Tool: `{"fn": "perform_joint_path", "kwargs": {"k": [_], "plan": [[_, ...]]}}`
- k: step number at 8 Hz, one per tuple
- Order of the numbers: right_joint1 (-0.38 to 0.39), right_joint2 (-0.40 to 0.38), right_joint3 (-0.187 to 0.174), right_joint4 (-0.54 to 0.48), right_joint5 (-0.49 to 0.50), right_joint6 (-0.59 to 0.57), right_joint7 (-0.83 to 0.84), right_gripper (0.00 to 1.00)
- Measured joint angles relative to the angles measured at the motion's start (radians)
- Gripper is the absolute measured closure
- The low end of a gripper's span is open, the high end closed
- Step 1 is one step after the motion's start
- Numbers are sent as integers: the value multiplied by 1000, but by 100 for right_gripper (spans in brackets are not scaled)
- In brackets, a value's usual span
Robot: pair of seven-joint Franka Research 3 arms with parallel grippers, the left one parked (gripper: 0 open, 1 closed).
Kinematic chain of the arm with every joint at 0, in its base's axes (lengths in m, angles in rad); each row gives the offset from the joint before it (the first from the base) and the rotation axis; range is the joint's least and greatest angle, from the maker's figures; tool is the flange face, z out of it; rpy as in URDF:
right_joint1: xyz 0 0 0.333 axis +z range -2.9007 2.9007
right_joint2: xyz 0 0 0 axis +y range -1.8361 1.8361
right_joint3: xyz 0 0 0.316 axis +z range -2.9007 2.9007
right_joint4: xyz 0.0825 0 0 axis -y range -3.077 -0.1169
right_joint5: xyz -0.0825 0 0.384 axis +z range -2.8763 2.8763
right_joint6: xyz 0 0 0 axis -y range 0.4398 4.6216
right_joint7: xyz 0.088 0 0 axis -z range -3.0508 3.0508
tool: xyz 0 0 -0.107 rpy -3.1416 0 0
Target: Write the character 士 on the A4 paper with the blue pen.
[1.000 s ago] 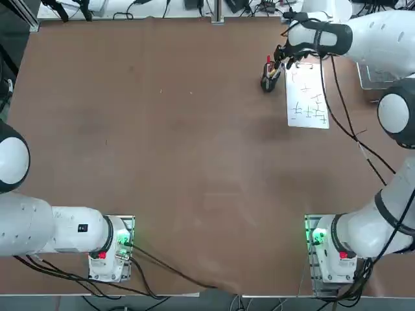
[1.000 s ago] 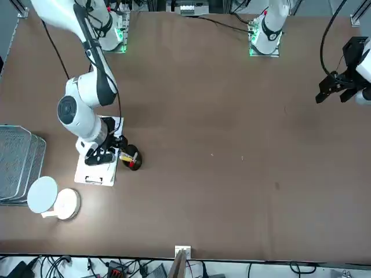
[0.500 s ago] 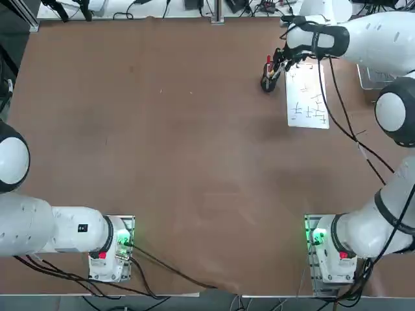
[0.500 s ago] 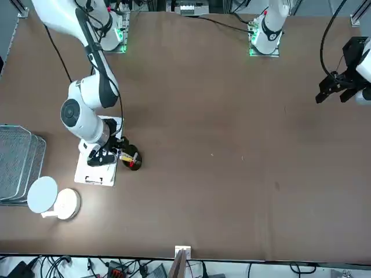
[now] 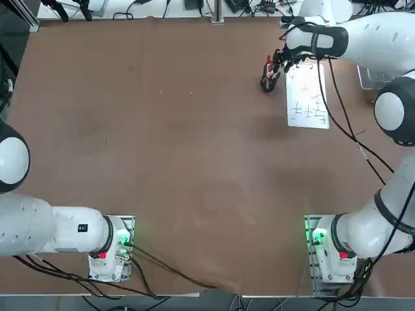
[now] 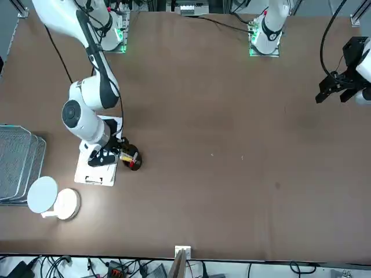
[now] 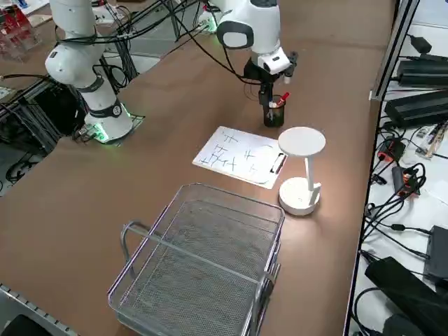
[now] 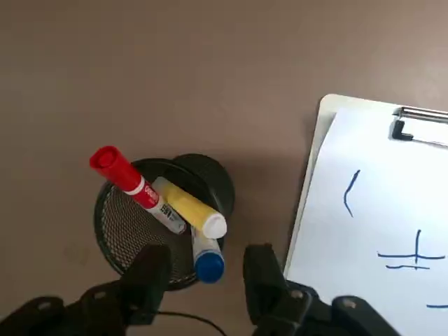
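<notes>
The right gripper, fingers parted, is straddling the blue-capped pen in the black mesh cup at lower centre.

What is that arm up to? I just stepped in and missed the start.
The right gripper hangs above a black mesh pen cup beside the A4 paper, its fingers open on either side of the blue pen. The pen stands in the cup with a red pen and a yellow one, not yet gripped.
</notes>
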State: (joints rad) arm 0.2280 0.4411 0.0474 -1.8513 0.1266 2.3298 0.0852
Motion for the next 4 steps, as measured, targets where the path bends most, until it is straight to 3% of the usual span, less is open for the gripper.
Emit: {"fn": "perform_joint_path", "kwargs": {"k": [4], "plan": [[1,13,0,14,0,1,-12,39]]}}
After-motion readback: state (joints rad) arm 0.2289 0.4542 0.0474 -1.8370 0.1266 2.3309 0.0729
